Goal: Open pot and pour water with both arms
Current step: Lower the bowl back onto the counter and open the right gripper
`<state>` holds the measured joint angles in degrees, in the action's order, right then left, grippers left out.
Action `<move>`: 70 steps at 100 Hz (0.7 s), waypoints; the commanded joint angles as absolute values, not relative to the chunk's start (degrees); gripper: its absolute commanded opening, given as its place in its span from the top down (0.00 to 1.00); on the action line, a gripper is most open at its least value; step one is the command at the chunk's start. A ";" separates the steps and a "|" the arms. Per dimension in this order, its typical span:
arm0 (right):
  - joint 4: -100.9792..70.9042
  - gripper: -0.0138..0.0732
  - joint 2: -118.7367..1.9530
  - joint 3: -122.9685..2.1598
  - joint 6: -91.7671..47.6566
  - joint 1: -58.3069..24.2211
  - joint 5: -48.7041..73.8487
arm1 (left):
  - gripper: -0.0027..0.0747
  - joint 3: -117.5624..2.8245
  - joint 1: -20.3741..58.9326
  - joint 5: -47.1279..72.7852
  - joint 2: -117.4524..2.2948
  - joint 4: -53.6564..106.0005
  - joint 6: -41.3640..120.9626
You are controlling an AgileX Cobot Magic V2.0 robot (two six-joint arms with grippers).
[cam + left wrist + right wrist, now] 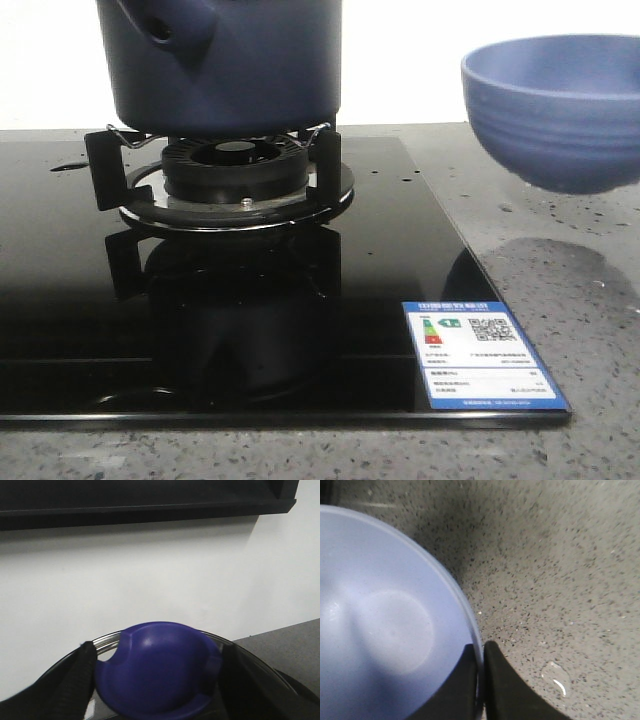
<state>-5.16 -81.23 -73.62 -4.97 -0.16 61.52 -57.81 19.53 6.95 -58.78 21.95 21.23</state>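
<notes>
The pot (225, 60) sits on the burner (235, 175) at the far left of the hob, so the lid step is in hand. Nearer, right, the right gripper (482, 680) pinches the bowl (560, 110) rim aloft. Farther, the left gripper (155, 680) clamps the lid knob (157, 672); next calls for lifting it straight up.

You see a black glass stove (400, 230) with its burner (235, 165) on the speckled grey worktop (560, 300). A blue label (480, 352) sits at its near right corner.
</notes>
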 commanded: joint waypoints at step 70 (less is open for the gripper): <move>-2.91 0.38 -79.22 -72.63 -5.30 0.18 58.11 | 0.47 -59.97 20.12 0.32 -57.23 23.78 21.16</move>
